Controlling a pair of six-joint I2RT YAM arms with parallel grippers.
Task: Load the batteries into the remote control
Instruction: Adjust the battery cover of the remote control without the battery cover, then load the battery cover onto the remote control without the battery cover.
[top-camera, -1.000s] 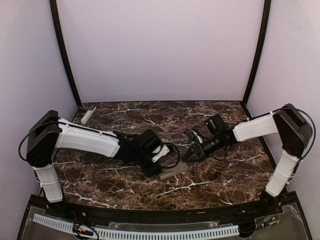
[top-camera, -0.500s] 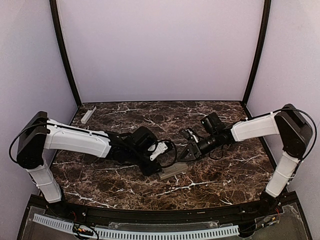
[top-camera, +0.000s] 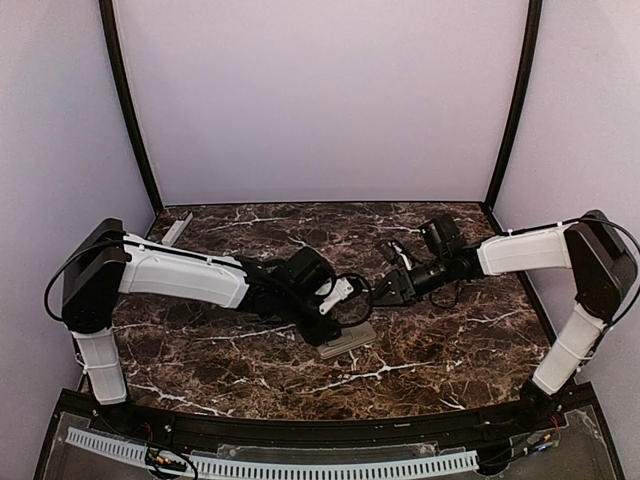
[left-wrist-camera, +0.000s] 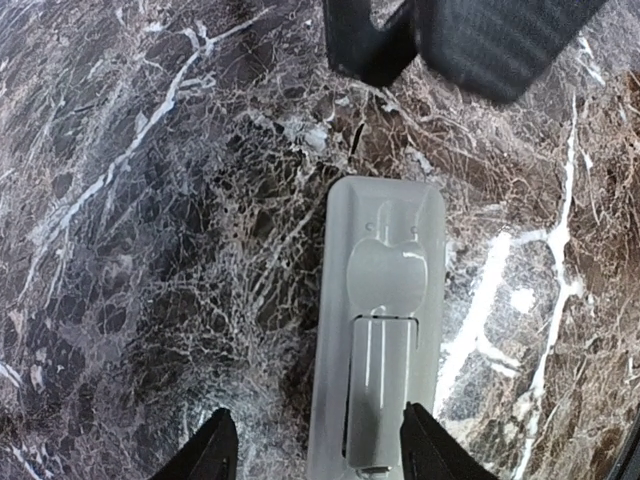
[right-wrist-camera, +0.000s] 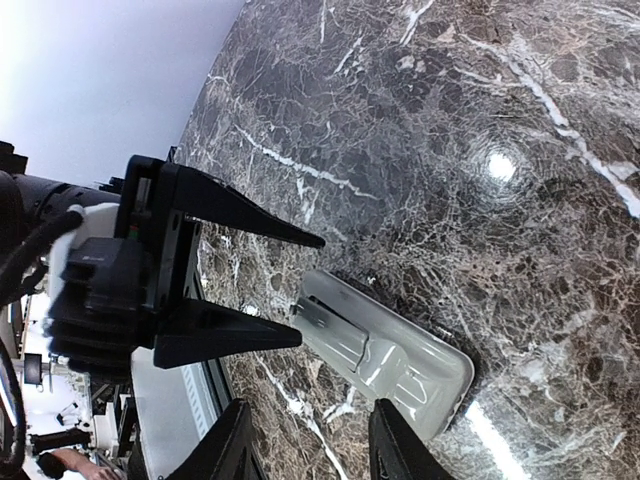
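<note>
Moved: left gripper (right-wrist-camera: 310, 288) has slid toward 3 o'clock, closer over the remote control (left-wrist-camera: 385, 330). The right gripper (right-wrist-camera: 312, 420) has drawn back toward 1 o'clock. The remote has not shifted.
Remote control: flat on the marble table (top-camera: 450, 350), at 6 o'clock of its middle and nearest the arm bases. Its back is up and the recessed bay is uncovered, probably so cells can drop in from above.
Bay: no blue shows inside, so loading looks not yet begun.
Left gripper: at the remote's 9 o'clock end, jaws wide and holding nothing. One finger is just beside the handset's long edge and the other stands apart over bare marble. It is likely poised to steady the body.
Right gripper: at 1 o'clock of the remote, clear of it, jaws partly spread, gap empty.
Batteries: not visible in any view.
Grey bar (top-camera: 177, 228): far off at 10 o'clock by the back-left post, well apart from everything.
</note>
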